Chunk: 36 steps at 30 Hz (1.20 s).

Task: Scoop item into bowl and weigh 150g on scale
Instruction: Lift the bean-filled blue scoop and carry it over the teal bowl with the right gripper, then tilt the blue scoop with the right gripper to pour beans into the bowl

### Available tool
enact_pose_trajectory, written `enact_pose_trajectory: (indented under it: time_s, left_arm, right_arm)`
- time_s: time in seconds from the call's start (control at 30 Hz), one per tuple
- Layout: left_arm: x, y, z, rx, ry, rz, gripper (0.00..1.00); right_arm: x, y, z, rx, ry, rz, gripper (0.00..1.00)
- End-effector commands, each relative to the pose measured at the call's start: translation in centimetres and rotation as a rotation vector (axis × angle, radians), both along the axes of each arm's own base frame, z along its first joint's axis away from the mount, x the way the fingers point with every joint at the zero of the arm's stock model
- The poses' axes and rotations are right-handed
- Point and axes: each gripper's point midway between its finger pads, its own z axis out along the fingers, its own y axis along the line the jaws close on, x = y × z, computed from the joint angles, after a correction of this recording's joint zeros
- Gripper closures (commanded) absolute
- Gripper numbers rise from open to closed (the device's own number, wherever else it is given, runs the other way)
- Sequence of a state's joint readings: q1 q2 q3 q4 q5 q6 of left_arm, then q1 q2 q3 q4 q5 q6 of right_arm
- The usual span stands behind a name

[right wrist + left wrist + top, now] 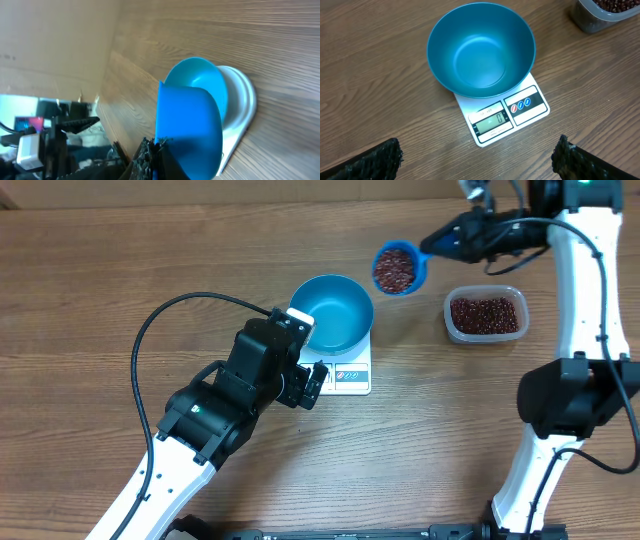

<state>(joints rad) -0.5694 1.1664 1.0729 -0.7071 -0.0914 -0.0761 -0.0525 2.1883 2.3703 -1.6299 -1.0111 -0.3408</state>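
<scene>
Right gripper (438, 244): pressed together on the handle of the small blue scoop (397, 269), pinching it at the far right of the table (100, 260). I read the scoop as loaded: its cup is filled with dark red-brown beans (394, 268) and faces upward in the overhead view. The cup sits between the bowl (332, 310) and the clear plastic tub (486, 315), near the bowl's far-right rim but apart from it. The tub rests on the table to the right of the bowl and holds the larger share of the beans in a loose layer. In the right wrist view the blue underside of the scoop fills the lower middle, with the bowl and the white edge of the scale beyond it. The dark fingers at the bottom of that view are blurred, so I take the grip from the overhead view. Left gripper (477, 152): spread wide, holding nothing. Its two dark fingertips show at the bottom corners of the left wrist view, one on each side of the display edge of the scale (520, 107). Neither finger touches the scale's left edge. The bowl stands upright on the scale, covering most of the platform and leaving the display and button strip exposed. Its inner surface shows plain blue. The display shows a single digit that I read as zero.
</scene>
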Motion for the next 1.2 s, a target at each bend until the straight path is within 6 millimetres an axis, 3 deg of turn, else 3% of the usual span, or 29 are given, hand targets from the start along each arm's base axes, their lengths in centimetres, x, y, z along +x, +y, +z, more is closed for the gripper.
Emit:
enact_pose_trajectory:
  time_s: [0.0,0.2,0.4,1.17]
  left_arm:
    - [0.1,0.2,-0.4,0.009,0.005,0.013,0.01]
    - [0.1,0.2,-0.4,0.009,0.006,0.013,0.00]
    - [0.1,0.2,-0.5,0.010,0.007,0.013,0.00]
    - [0.1,0.2,-0.5,0.011,0.007,0.013,0.01]
  right_arm:
    - [-0.7,2.5,1.6,-0.036,-0.083,0.057,0.96]
    - [-1.6,6.5,0.7,-0.105,-0.125,0.147,0.96]
    - [-2.0,8.5,0.1,-0.146,-0.106,0.159,0.96]
    - [-1.0,8.5,0.0,-0.176,-0.141,0.133,0.96]
